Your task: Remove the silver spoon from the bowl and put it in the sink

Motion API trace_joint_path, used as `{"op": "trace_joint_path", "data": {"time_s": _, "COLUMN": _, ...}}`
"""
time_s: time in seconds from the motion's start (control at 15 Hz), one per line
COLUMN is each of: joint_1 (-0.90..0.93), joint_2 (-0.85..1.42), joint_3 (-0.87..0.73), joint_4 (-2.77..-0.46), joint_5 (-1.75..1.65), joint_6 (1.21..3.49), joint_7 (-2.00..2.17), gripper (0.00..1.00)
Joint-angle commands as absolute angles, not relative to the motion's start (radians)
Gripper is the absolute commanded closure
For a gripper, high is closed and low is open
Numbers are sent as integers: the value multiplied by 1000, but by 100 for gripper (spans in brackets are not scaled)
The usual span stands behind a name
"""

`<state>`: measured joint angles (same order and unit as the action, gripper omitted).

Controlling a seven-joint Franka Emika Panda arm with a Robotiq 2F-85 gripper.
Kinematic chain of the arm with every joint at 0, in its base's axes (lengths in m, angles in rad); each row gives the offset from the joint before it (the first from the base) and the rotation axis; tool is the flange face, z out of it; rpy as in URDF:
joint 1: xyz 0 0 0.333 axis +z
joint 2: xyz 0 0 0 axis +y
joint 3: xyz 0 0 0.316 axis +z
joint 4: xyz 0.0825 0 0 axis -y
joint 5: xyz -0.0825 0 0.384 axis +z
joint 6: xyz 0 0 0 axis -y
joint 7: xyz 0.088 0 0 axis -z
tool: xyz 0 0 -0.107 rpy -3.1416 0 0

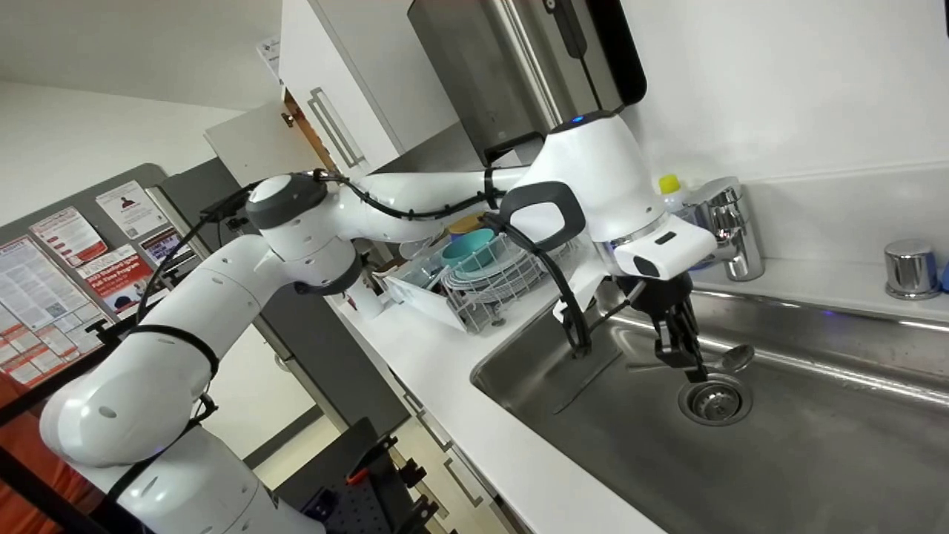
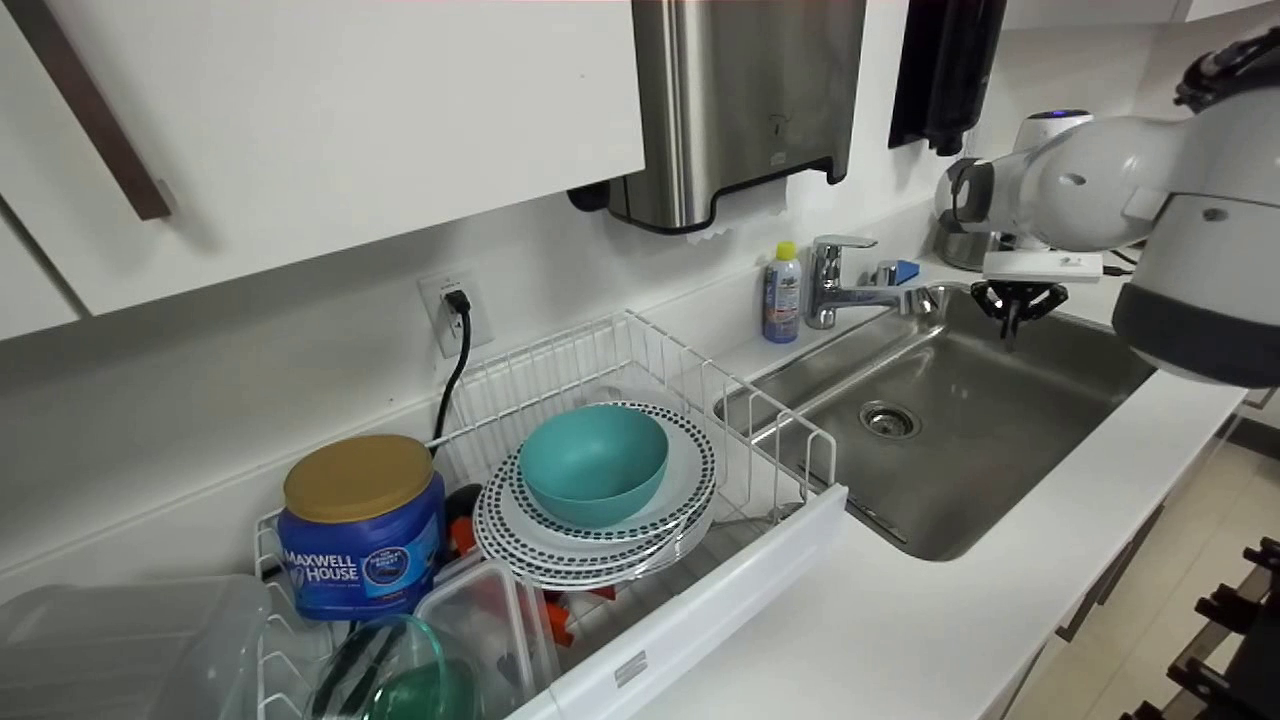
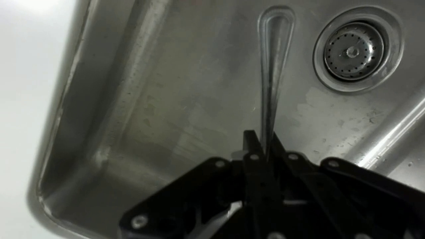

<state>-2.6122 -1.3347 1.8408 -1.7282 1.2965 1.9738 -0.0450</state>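
The silver spoon shows in an exterior view (image 1: pixel 738 358), its bowl on the far side of my gripper and its handle crossing behind the fingers. In the wrist view its handle (image 3: pixel 276 49) points away from between the fingertips; its bowl end is hidden under the gripper. My gripper (image 3: pixel 265 141) is shut on the spoon. In both exterior views the gripper (image 1: pixel 693 367) (image 2: pixel 1010 330) is over the stainless-steel sink (image 1: pixel 801 460) (image 2: pixel 930 490), apart from the floor. The teal bowl (image 2: pixel 595 465) sits on stacked plates in the rack and also shows in an exterior view (image 1: pixel 468 248).
The drain (image 1: pixel 715 400) (image 3: pixel 353 51) is in the sink floor. The chrome faucet (image 2: pixel 850 290) and a spray can (image 2: pixel 782 295) stand behind the sink. A white dish rack (image 2: pixel 700 610) with plates and containers stands beside it. A thin dark line (image 1: pixel 589 382) in the sink is unclear.
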Motion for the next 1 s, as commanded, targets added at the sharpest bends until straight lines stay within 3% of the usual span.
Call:
{"op": "trace_joint_path", "data": {"time_s": 0.0, "joint_1": -2612, "joint_2": -1447, "joint_3": 1807, "joint_4": -1691, "joint_5": 1402, "joint_6": 1926, "joint_7": -68, "gripper": 98}}
{"op": "trace_joint_path", "data": {"time_s": 0.2, "joint_1": -2609, "joint_2": -1532, "joint_3": 1806, "joint_4": -1665, "joint_5": 1469, "joint_6": 1929, "joint_7": -33, "gripper": 98}}
{"op": "trace_joint_path", "data": {"time_s": 0.93, "joint_1": -2598, "joint_2": -1489, "joint_3": 1965, "joint_4": -1676, "joint_5": 1365, "joint_6": 2024, "joint_7": 171, "gripper": 98}}
